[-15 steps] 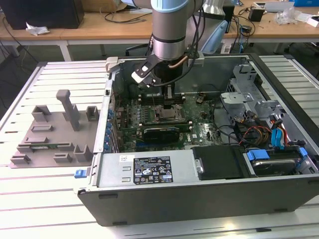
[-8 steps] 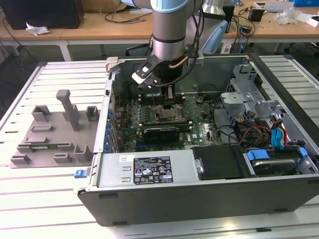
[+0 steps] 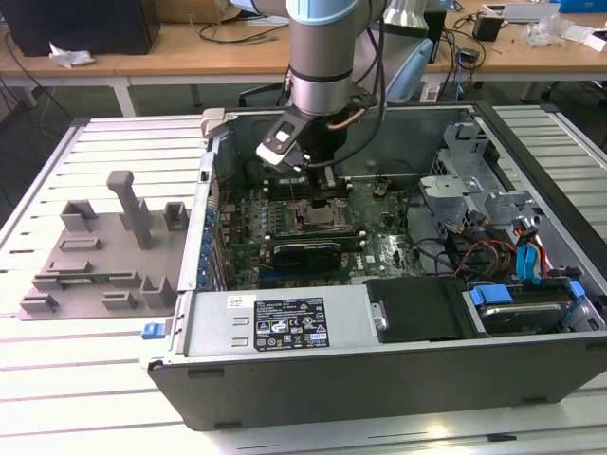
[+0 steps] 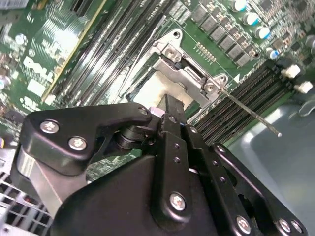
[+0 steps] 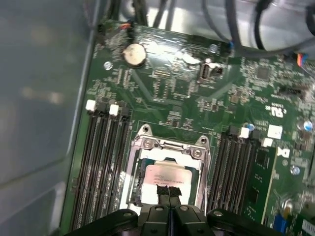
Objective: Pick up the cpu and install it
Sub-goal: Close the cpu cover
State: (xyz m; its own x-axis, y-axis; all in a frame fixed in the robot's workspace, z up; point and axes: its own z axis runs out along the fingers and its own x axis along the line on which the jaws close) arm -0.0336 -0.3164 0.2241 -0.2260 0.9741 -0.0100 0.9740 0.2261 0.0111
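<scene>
Seemingly white logo on motherboard

Approach to socket frame clear only from above, where the pincer stands; memory slots flank both sides; lever wire juts alongside; case panel bounds one flank

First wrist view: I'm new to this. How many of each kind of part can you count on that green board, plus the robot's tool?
cpu: 1
metal socket frame: 1
coin battery: 1
memory slot banks: 2
tool: 1
Total: 6
</scene>
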